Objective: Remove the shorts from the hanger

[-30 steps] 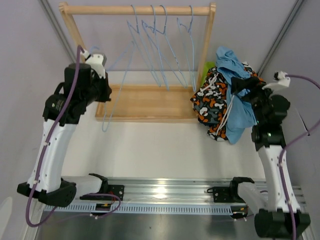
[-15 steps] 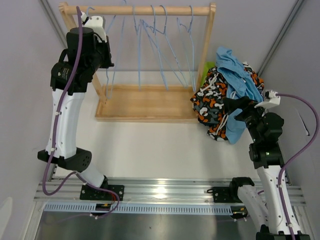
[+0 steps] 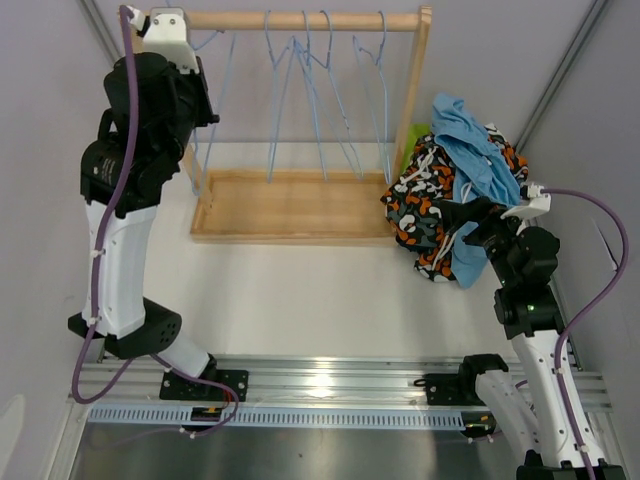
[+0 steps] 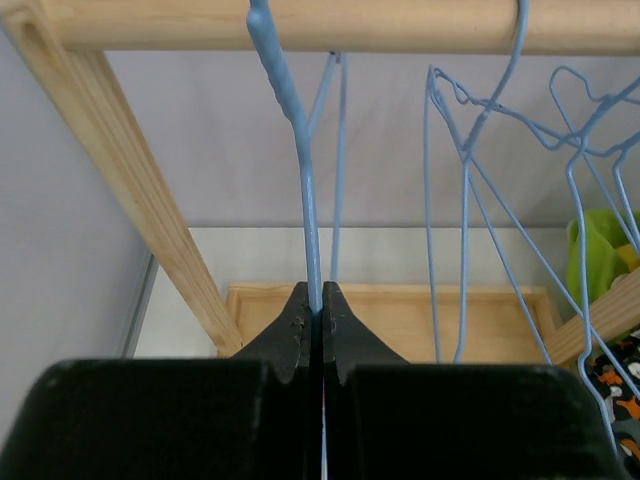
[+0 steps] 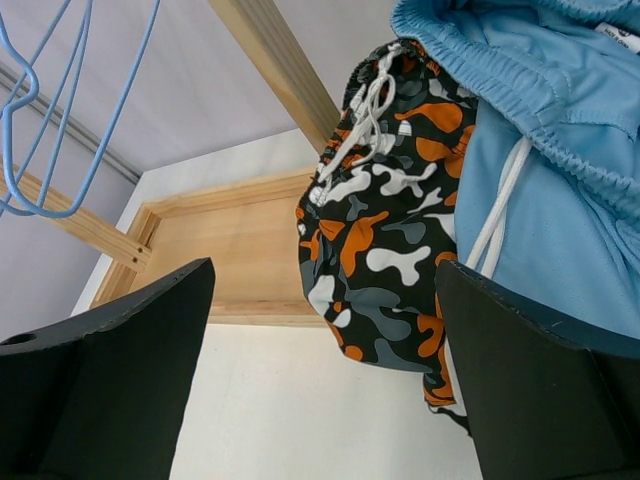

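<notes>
White counter [image 3: 300, 290] underneath. Left hand [image 4: 318, 305] clenched on bare hanger [image 4: 305, 200], rail [image 4: 400, 25] straight above. Right hand [image 5: 320, 275] spread, empty; shorts [image 5: 400, 230] heaped just ahead. Risk: letting go before hook seats, dropping hanger; tugging sideways, tangling other hangers [image 4: 465, 200].

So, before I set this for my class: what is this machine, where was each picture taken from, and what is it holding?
These are two robot arms bolted to a table. The top external view looks down from above and behind them; the other two come from a camera on each wrist. The left arm reaches up to a wooden rack, its jaws shut on a bare blue wire hanger at the rail. More bare hangers hang beside it. The right arm has open jaws, holding nothing, facing a heap of shorts right of the rack: a light blue pair lying over a camouflage pair.
</notes>
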Controlling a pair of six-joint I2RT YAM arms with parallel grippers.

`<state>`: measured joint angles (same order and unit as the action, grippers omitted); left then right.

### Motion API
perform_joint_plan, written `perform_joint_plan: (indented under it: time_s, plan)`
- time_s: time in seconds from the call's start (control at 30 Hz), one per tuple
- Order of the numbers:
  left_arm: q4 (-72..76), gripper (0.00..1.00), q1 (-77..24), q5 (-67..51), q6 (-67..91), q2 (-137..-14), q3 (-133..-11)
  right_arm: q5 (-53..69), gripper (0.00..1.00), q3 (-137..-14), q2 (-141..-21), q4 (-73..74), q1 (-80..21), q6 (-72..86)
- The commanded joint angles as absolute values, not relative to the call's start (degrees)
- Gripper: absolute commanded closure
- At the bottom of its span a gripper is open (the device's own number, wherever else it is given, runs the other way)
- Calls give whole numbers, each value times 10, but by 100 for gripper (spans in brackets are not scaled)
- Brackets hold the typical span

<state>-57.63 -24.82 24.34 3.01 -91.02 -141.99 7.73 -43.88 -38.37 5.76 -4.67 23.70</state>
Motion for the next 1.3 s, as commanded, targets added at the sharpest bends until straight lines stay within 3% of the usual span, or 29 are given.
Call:
perform_joint_plan:
  time_s: [0.0,0.23,0.9,1.27]
  plan:
    - [-516,100,-249,277,4,-890,-1443,68,1,-438,-381,38,-50,230]
    - [-476,100,-228,234,2,-897,-1366,58,1,-434,-374,47,-50,221]
    - [-425,100,-185,120,7,-1061,-1454,57,0,-410,-370,39,-54,215]
    - [-412,100,-183,105,21,-1000,-1296,59,1,-413,-367,47,-54,217]
